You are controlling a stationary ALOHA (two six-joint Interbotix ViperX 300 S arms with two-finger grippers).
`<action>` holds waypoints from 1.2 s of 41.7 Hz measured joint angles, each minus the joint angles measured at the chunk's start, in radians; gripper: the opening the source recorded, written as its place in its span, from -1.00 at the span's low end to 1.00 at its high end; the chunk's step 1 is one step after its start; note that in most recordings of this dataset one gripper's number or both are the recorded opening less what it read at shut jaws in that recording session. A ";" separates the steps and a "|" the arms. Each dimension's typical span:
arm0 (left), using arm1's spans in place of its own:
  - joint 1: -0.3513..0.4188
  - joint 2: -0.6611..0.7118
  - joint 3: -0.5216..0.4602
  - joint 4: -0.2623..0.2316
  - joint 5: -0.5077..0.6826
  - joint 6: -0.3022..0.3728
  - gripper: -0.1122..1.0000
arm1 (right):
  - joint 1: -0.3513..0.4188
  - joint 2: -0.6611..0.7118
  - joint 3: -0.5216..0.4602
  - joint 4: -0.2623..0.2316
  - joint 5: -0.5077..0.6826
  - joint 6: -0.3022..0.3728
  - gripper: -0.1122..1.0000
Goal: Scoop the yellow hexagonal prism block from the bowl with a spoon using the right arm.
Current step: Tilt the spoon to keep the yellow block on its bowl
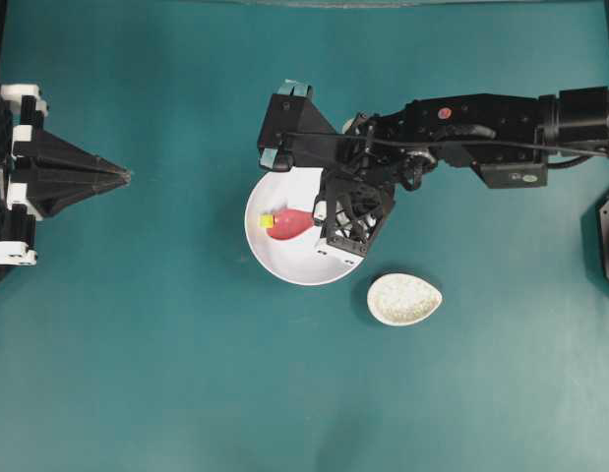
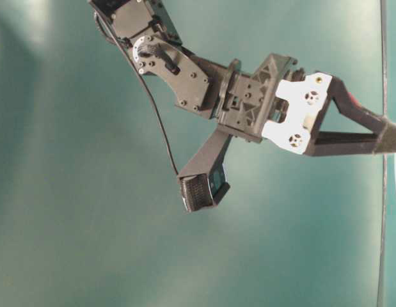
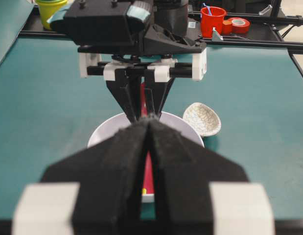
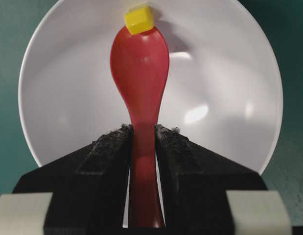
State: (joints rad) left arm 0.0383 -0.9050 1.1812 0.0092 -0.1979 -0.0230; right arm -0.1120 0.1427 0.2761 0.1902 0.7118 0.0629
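A: Yellow hexagonal prism block (image 4: pixel 139 19): lies inside the bowl (image 4: pixel 58 107), touching the tip of the spoon (image 4: pixel 140 63). How should it handle?

B: Judged tiny, light and rigid, so it may skid on the glossy white wall rather than climb into the scoop. It needs no grip of its own; the spoon is the tool.

A: And the spoon?

B: Stiff, glazed, probably slippery. The right arm's fingers (image 4: pixel 104 161) pinch its handle just behind the scoop, a sound hold for steering the tip.

A: The other arm?

B: Left gripper (image 3: pixel 149 147): fingers pressed together, holding nothing, parked well apart from the bowl, above the worktop (image 1: pixel 137 344). A speckled spoon rest (image 1: pixel 403 299) lies just beside the bowl.

A: What stays unclear?

B: Whether the block sits on the scoop's lip or only against it. Overhead, the right gripper (image 1: pixel 335 218) covers the handle; the handle's end is cut off in the wrist view.
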 measured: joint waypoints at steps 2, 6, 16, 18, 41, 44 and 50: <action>0.000 0.000 0.002 0.000 0.000 0.002 -0.81 | 0.002 0.000 -0.002 0.000 -0.005 0.002 -0.40; 0.000 0.000 0.000 0.000 0.000 0.000 -0.81 | 0.000 -0.002 0.000 0.000 -0.017 0.002 -0.40; -0.002 0.000 0.002 0.000 0.000 0.002 -0.81 | 0.000 -0.017 -0.002 0.000 -0.055 0.002 -0.40; 0.000 0.000 0.000 0.002 0.000 0.000 -0.81 | 0.000 -0.017 -0.002 0.000 -0.061 0.002 -0.40; 0.000 0.000 0.000 0.002 0.000 0.003 -0.81 | 0.000 -0.041 0.006 0.002 -0.078 0.005 -0.40; 0.000 0.000 0.002 0.002 0.000 0.003 -0.81 | 0.000 -0.052 0.018 0.002 -0.092 0.006 -0.40; -0.002 0.000 0.002 0.002 0.000 0.002 -0.81 | 0.000 -0.066 0.049 0.003 -0.126 0.006 -0.40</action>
State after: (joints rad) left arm 0.0368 -0.9050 1.1827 0.0107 -0.1979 -0.0215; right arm -0.1120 0.0767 0.3252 0.1933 0.5860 0.0690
